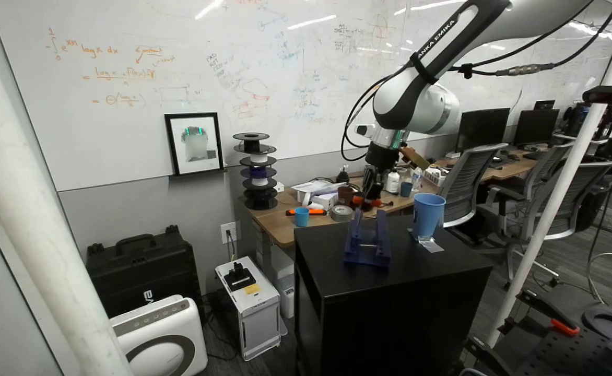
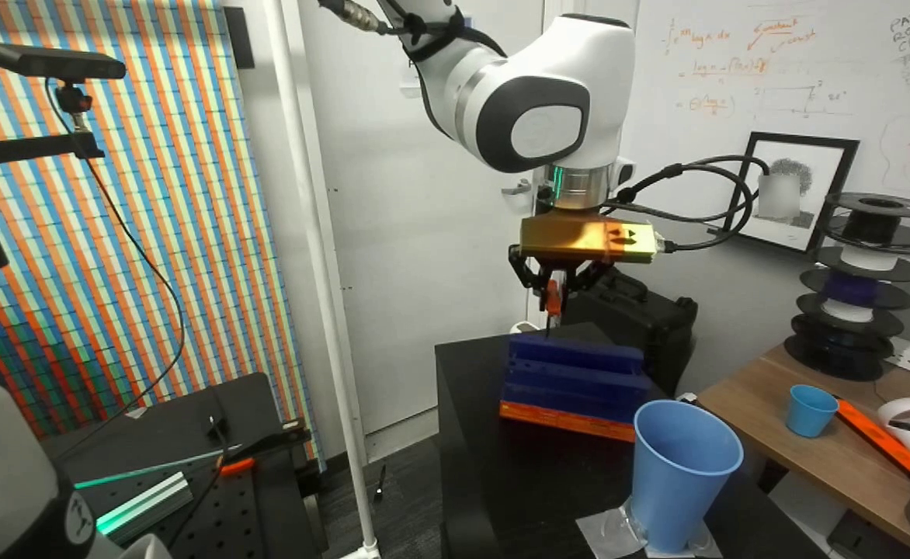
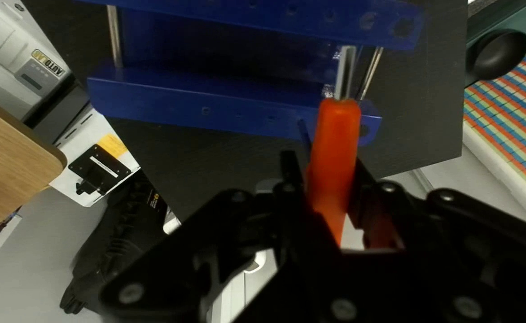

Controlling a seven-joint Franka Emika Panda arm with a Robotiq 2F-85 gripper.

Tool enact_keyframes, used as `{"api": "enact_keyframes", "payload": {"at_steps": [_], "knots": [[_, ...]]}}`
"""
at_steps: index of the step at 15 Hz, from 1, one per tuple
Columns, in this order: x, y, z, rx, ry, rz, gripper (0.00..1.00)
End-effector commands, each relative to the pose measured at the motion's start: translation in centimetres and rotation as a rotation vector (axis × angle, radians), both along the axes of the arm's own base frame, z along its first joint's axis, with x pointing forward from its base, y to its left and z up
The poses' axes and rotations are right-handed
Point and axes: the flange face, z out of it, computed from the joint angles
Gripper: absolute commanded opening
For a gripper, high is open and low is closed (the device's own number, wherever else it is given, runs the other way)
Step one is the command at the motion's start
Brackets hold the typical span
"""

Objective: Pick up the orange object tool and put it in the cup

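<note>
My gripper (image 2: 553, 293) is shut on the orange tool (image 3: 336, 143), a slim orange handle with a metal shaft. The tool points down over one end of the dark blue blocky holder (image 3: 227, 105). In an exterior view the tool (image 2: 553, 303) hangs roughly upright at the holder's far end (image 2: 575, 373); whether its tip touches the holder I cannot tell. The cup (image 2: 680, 477), a tall light-blue tumbler, stands upright beside the holder on the black cabinet; it shows in both exterior views (image 1: 427, 215) and is out of the wrist view. My gripper (image 1: 373, 190) is apart from the cup.
The black cabinet (image 1: 332, 284) has edges close around holder and cup. Clear tape lies at the cup's base (image 2: 614, 532). Behind is a wooden desk (image 1: 274, 224) with a small blue cup (image 1: 301, 216), a tape roll (image 1: 341, 213) and a stack of spools (image 1: 258, 172).
</note>
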Motion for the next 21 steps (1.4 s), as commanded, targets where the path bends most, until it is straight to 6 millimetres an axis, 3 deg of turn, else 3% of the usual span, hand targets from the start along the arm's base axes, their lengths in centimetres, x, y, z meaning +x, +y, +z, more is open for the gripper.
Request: {"api": "enact_keyframes", "payload": {"at_steps": [1,2,7,12,14,17,21], "knots": [[0.6,0.2,1.6,0.016,-0.027,0.014,0.1],[0.3,0.4,2.0,0.013,-0.037,0.014,0.15],[-1.5,2.4,5.9,0.018,-0.085,0.029,0.15],[-4.3,2.9,12.6,0.021,-0.168,-0.001,0.15],[-5.5,1.2,15.5,0.002,-0.242,-0.1,0.15],[-6.5,-3.8,17.8,-0.034,-0.295,-0.246,0.13],[-6.6,-11.9,16.8,-0.078,-0.326,-0.461,0.13]]}}
